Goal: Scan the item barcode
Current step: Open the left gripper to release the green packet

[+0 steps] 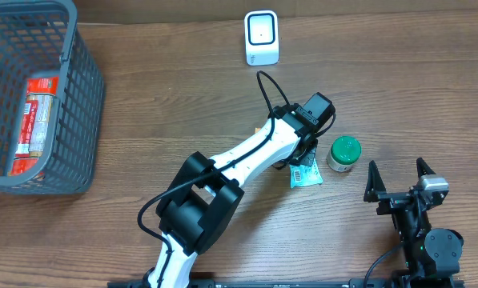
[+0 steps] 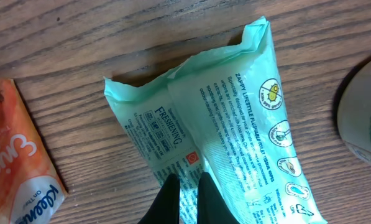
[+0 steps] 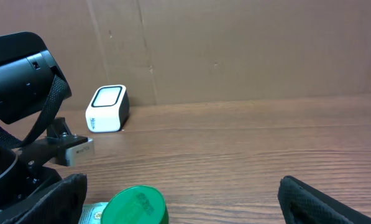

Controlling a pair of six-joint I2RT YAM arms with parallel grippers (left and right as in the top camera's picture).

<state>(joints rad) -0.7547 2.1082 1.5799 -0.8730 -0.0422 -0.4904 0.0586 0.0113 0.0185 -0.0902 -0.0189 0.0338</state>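
Wooden table point(image 1: 182, 96), brown wall point(image 3: 235, 43)

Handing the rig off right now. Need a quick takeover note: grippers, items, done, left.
Left gripper: shut, empty, over the mint wipes pack, which lies on the table beside the green-lid jar.
Right gripper: open, empty, at the near right.
Scanner: upright at the far edge, well apart from the pack.
Done: pack reached.
Left: grip it, lift it and present its barcode to the scanner. I can't spot the barcode in these views.
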